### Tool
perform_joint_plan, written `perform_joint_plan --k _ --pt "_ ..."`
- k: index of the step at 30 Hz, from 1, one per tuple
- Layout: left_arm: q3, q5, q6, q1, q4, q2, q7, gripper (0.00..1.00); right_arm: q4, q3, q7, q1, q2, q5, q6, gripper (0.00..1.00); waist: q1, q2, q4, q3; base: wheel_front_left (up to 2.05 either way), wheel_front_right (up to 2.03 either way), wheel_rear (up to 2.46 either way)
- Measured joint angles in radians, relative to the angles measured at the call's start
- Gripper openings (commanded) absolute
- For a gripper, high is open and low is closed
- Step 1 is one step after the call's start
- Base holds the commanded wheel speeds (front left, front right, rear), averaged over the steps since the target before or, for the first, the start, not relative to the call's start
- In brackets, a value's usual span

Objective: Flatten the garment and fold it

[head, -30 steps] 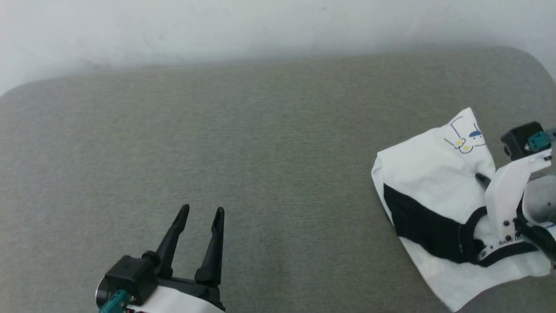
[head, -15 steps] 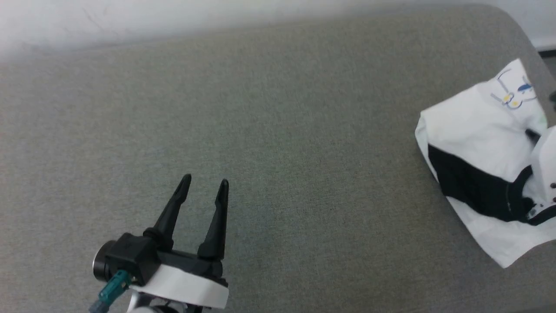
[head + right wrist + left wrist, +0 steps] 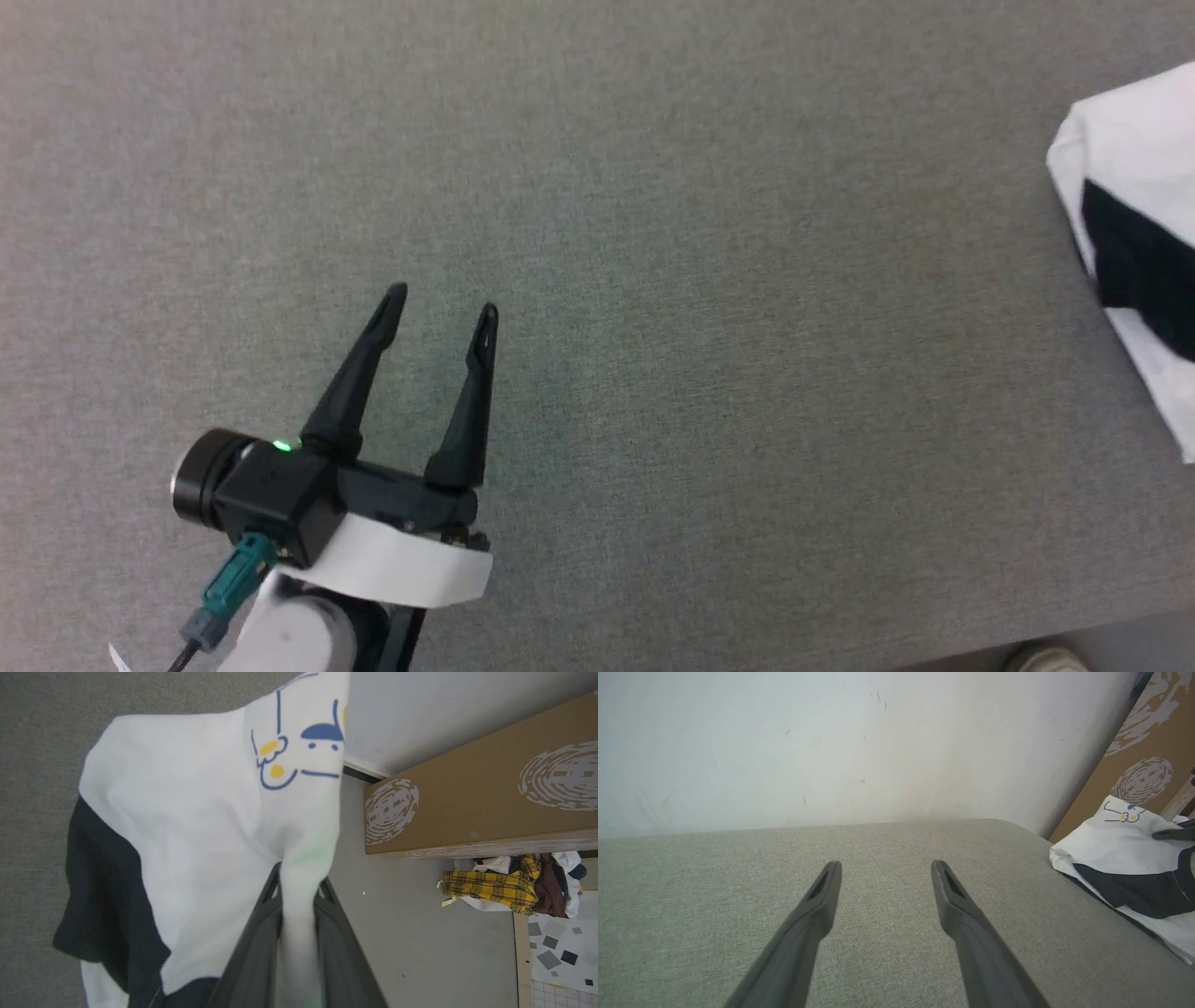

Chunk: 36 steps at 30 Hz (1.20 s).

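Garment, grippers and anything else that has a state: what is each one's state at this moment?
garment, bunched up, not flat, at the right end of the grey surface.
right gripper, shut on a white fold of the garment.
left gripper, open, holding nothing.
clothes pile, heaped on the floor by the cardboard box.

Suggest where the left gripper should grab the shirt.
Likely the white folded corner of the shirt facing the open left gripper; come in from the left, low over the cushion. That edge bulges free, while the right gripper pinches a fold by the print.
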Motion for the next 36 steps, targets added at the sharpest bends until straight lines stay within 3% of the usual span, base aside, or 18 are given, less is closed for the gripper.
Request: perform_joint_plan --k 10,12,15,16,17,18,26,36 --pt "0.000 0.059 0.017 -0.060 -0.037 0.012 0.003 1.00 0.125 -0.086 -0.071 -0.067 -0.016 -0.059 0.000 0.00 0.0000 0.0000 0.021 0.128 0.00 0.00 0.00" --pt "-0.002 0.067 0.019 -0.065 -0.040 0.014 0.005 1.00 0.149 -0.098 -0.083 -0.078 -0.006 -0.067 0.000 0.15 0.0000 0.0000 0.025 0.148 0.00 0.00 0.00" --pt "-0.004 0.077 0.025 -0.077 -0.043 0.016 0.011 1.00 0.179 -0.108 -0.099 -0.088 0.007 -0.086 0.000 0.46 0.0000 -0.0001 0.028 0.174 0.00 0.00 0.00" --pt "-0.004 0.084 0.025 -0.079 -0.044 0.017 0.011 1.00 0.186 -0.109 -0.104 -0.092 0.012 -0.090 0.000 0.65 0.0000 0.0000 0.029 0.181 0.00 0.00 0.00" --pt "-0.005 0.088 0.025 -0.082 -0.046 0.018 0.010 1.00 0.196 -0.109 -0.110 -0.098 0.018 -0.097 0.000 0.96 0.0000 0.0000 0.029 0.187 0.00 0.00 0.00" --pt "-0.006 0.093 0.025 -0.088 -0.046 0.018 0.008 1.00 0.203 -0.109 -0.113 -0.104 0.023 -0.104 0.000 1.00 0.0000 0.0000 0.029 0.192 0.00 0.00 0.00" --pt "0.007 0.070 0.038 -0.097 -0.048 0.001 -0.024 1.00 0.257 -0.105 -0.131 -0.123 0.038 -0.136 0.000 1.00 -0.0002 0.0000 0.021 0.170 0.00 0.00 0.00" --pt "0.033 0.038 0.069 -0.053 0.004 -0.040 -0.077 1.00 0.271 -0.115 -0.172 -0.114 0.059 -0.146 0.000 1.00 -0.0003 0.0000 0.019 0.064 0.00 0.00 0.00"
